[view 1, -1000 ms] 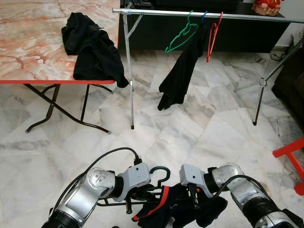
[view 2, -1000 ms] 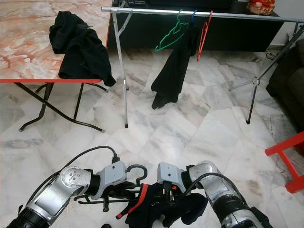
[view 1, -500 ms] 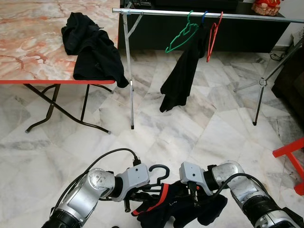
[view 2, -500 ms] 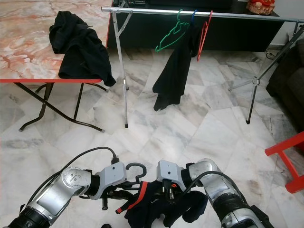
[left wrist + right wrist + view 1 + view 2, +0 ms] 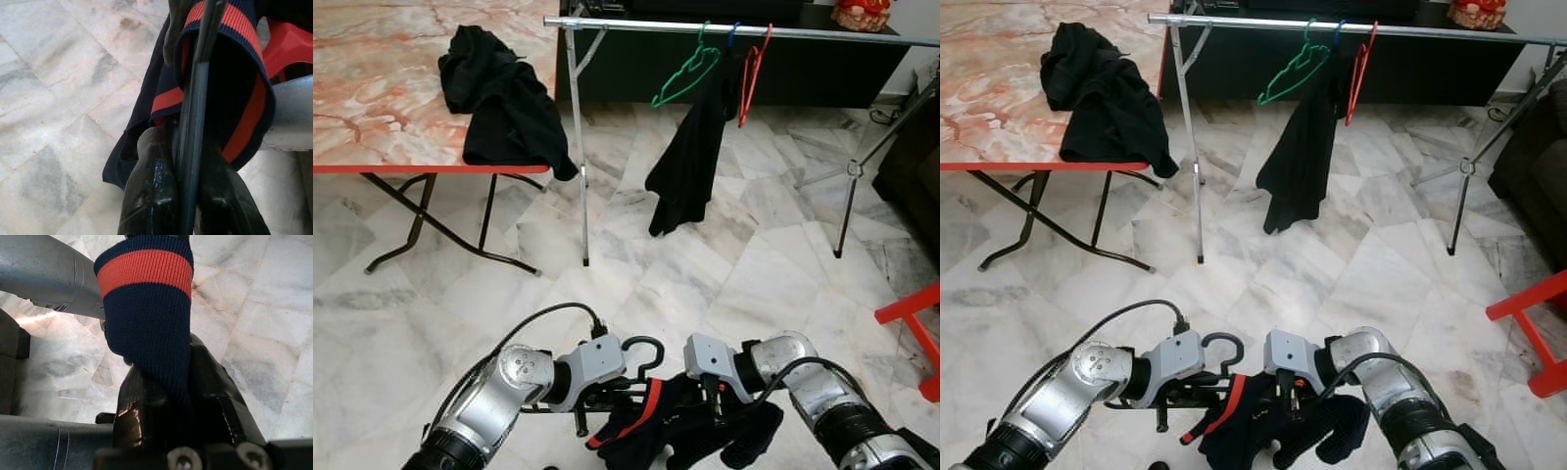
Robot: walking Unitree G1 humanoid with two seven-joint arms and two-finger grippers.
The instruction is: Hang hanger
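Left eye view puts the black hanger (image 5: 641, 354) low in front of the robot, well above the marble floor (image 5: 705, 264), its hook curling up between the two wrists and a dark navy garment with a red-orange band (image 5: 651, 416) draped over it. The left gripper (image 5: 592, 411) is clamped on the hanger: in the left wrist view its two black fingers (image 5: 151, 196) press on either side of the hanger's thin dark bar, with the banded cloth hanging just past them. The right gripper (image 5: 713, 419) is closed on the garment, whose knit fabric (image 5: 146, 323) is pinched between its fingers in the right wrist view.

Farther off stands a metal clothes rail (image 5: 724, 29) carrying a green hanger (image 5: 685, 70), a red hanger (image 5: 752, 73) and a hanging black garment (image 5: 690, 162). To the robot's left, a marble-topped desk (image 5: 372, 88) with a red edge holds a heap of black clothes (image 5: 504, 103).
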